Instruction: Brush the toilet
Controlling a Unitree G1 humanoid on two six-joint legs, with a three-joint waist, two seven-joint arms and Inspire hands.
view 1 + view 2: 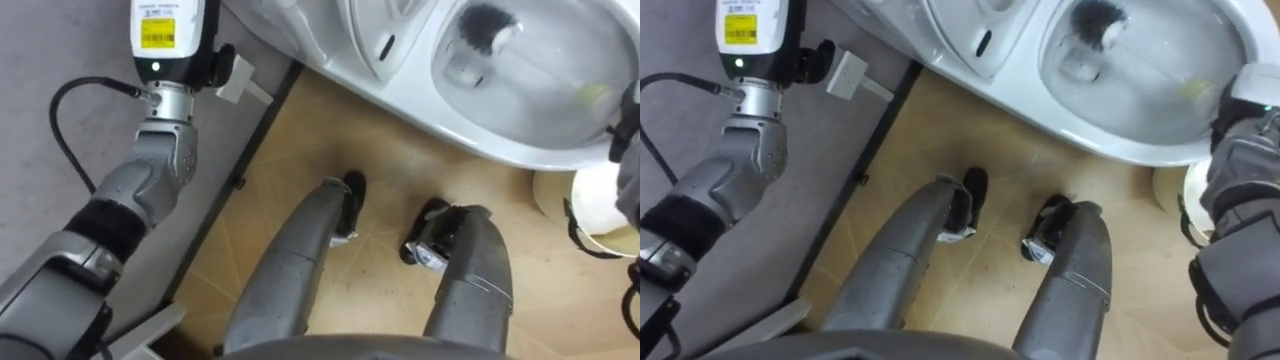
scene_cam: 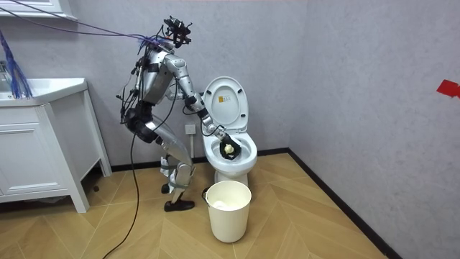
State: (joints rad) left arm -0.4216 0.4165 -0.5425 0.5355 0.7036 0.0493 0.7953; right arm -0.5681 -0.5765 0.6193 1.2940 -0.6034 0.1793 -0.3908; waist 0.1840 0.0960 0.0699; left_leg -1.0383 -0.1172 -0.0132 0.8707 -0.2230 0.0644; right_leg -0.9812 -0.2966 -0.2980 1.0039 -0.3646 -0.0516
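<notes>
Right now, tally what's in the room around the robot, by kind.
White ceramic toilet with raised lid: 1
Dark-bristled toilet brush: 1
Cream round plastic bin: 1
White vanity cabinet: 1
White wall socket: 1
Total: 5

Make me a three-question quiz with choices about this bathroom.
1. Where is the dark-bristled toilet brush? A on a shelf; B inside the white ceramic toilet bowl; C in a sink.
2. What colour is the round plastic bucket near the bowl? A white; B red; C blue.
3. How is the toilet's oval lid? A shut; B taken off; C raised.
Answers: B, bristles sit in the bowl; A, it looks white; C, it stands upright.
</notes>
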